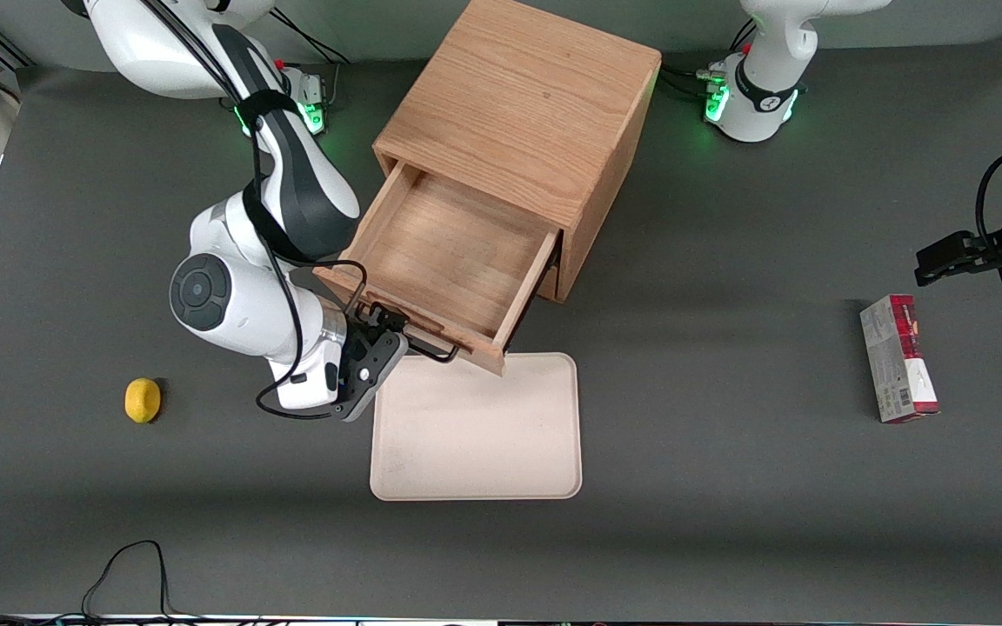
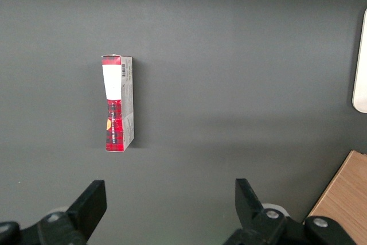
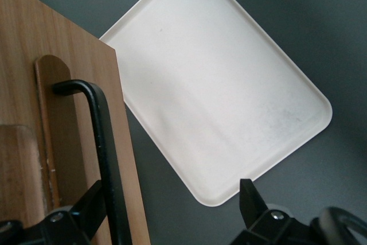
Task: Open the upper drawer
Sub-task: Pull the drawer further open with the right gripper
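Observation:
The upper drawer [image 1: 453, 252] of the wooden cabinet [image 1: 518, 104] stands pulled far out, and its inside is bare wood. Its black wire handle [image 1: 436, 352] is on the front face, nearest the front camera. My right gripper [image 1: 386, 329] is at that handle. In the right wrist view the gripper [image 3: 171, 196] is open: the handle [image 3: 103, 136] runs between the fingers, close against one finger [image 3: 92, 199], with the other finger [image 3: 249, 196] well apart from it. The drawer front [image 3: 34, 55] fills the view beside the handle. The lower drawer is hidden under the upper one.
A cream tray [image 1: 475, 430] lies on the table just in front of the open drawer and also shows in the right wrist view [image 3: 223, 84]. A yellow lemon [image 1: 143, 400] lies toward the working arm's end. A red and grey box [image 1: 898, 358] lies toward the parked arm's end.

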{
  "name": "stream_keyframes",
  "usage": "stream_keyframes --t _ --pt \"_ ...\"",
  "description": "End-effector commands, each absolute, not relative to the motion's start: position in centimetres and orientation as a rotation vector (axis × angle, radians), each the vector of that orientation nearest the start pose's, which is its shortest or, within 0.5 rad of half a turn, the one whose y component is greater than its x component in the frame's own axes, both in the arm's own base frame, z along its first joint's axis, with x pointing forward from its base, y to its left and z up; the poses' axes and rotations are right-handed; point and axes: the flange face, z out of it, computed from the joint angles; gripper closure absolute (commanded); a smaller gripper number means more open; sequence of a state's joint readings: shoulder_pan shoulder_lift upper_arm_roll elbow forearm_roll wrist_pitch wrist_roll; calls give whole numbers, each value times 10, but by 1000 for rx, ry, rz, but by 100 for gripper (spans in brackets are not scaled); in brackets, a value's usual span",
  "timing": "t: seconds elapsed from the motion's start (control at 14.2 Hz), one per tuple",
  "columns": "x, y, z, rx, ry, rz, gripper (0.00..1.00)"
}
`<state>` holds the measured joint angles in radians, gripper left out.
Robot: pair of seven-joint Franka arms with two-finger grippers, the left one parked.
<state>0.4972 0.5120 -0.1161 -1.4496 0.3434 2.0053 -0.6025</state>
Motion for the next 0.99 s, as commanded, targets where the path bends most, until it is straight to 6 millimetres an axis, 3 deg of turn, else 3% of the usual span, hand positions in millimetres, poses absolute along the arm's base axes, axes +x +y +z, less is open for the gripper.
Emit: stream_keyframes --t 0.0,0.56,0.92 --pt "658 289 402 -2605 -1191 -174 0" --pt "672 269 401 -2617 -1147 -197 0" --pt "673 268 401 -2615 -1136 -201 0"
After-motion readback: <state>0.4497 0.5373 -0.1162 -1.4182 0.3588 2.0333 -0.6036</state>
